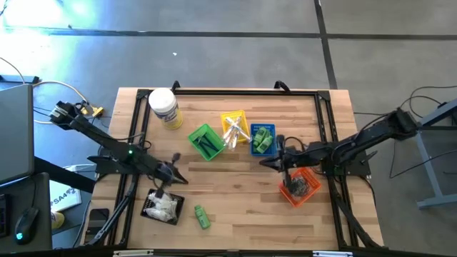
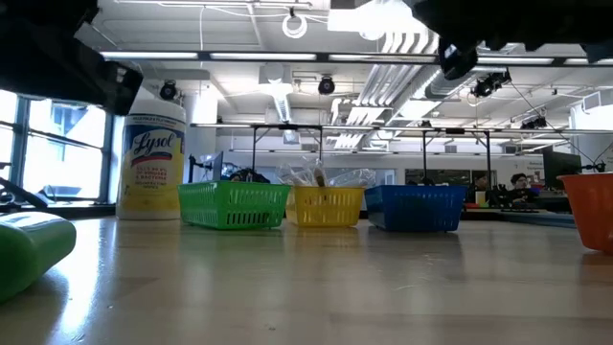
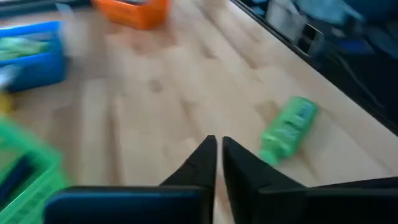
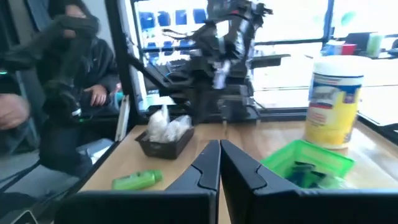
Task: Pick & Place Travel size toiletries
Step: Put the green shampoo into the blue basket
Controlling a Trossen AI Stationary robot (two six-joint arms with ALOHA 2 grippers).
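Observation:
One small green bottle point(image 1: 202, 216) lies on its side on the bare wood near the table's near edge; it also shows in the low view point(image 2: 29, 251), the left wrist view point(image 3: 289, 129) and the right wrist view point(image 4: 137, 180). White wrapped packets point(image 1: 161, 205) sit in the black tray point(image 1: 146, 214). More toiletries lie in the green point(image 1: 206, 141), yellow point(image 1: 234, 128), blue point(image 1: 263, 139) and orange point(image 1: 300, 185) baskets. My left gripper point(image 1: 176, 171) point(image 3: 217, 148) hovers shut and empty above the wood, just beyond the tray. My right gripper point(image 1: 265, 163) point(image 4: 219, 150) hovers shut and empty left of the orange basket.
A big white jar with a yellow label point(image 1: 164, 108) stands at the table's far left. A black frame point(image 1: 214, 93) runs round the table's edges. Bare wood lies in the middle point(image 1: 228, 185). A person point(image 4: 68, 81) sits beyond the table's left side.

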